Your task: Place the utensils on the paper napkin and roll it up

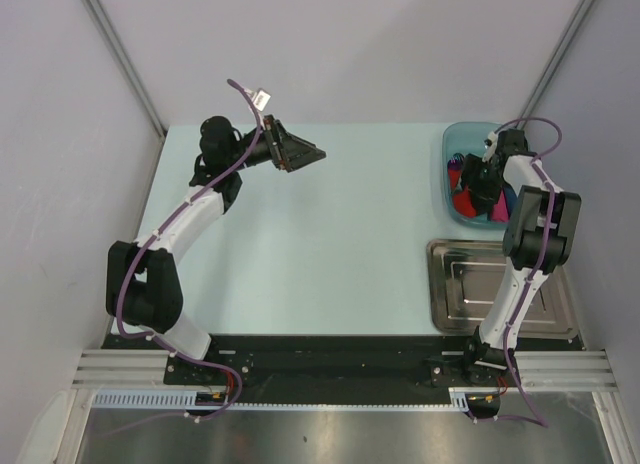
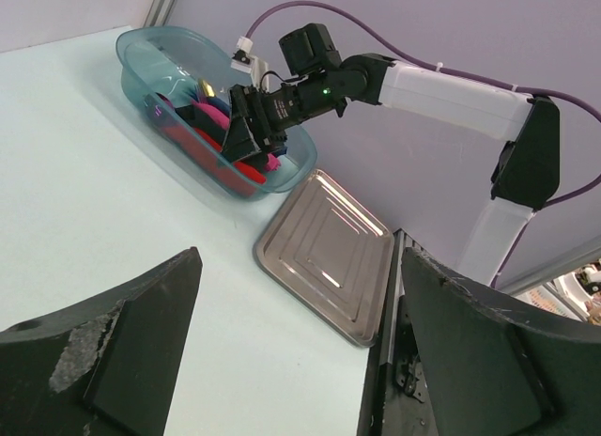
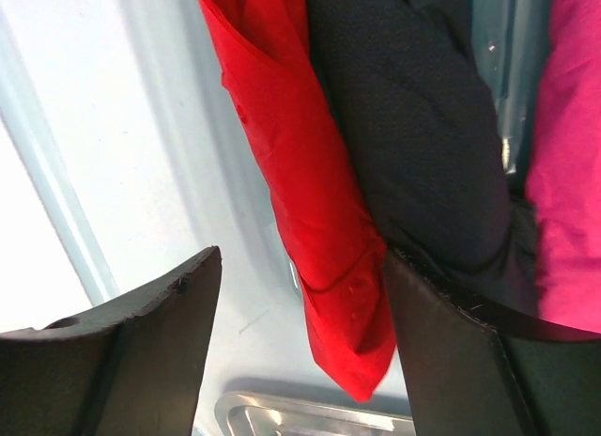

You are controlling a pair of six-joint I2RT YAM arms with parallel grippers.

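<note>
my left fingers (image 2: pixel 122 351) spread, empty, at 11 o'clock; my right fingers (image 3: pixel 141 342) spread astride red roll (image 3: pixel 300 173) in blue tub (image 1: pixel 447 154), 2 o'clock.

The table (image 1: pixel 330 234) was pale mint, unpatterned. The bin (image 2: pixel 150 41) was translucent teal. The tray (image 1: pixel 460 284) was bare silver metal. In the bin, the red roll (image 3: pixel 300 192) was plain, the dark roll (image 3: pixel 404 126) was near-black with a fine dotted weave, and the pink roll (image 3: pixel 568 154) was magenta. The arms (image 1: pixel 190 219) were white with black joints; the cables (image 1: pixel 240 164) were purple. The left hand (image 2: pixel 300 257) and right hand (image 3: pixel 300 256) were black; one left finger (image 2: pixel 89 347) bore a worn grey patch.
</note>
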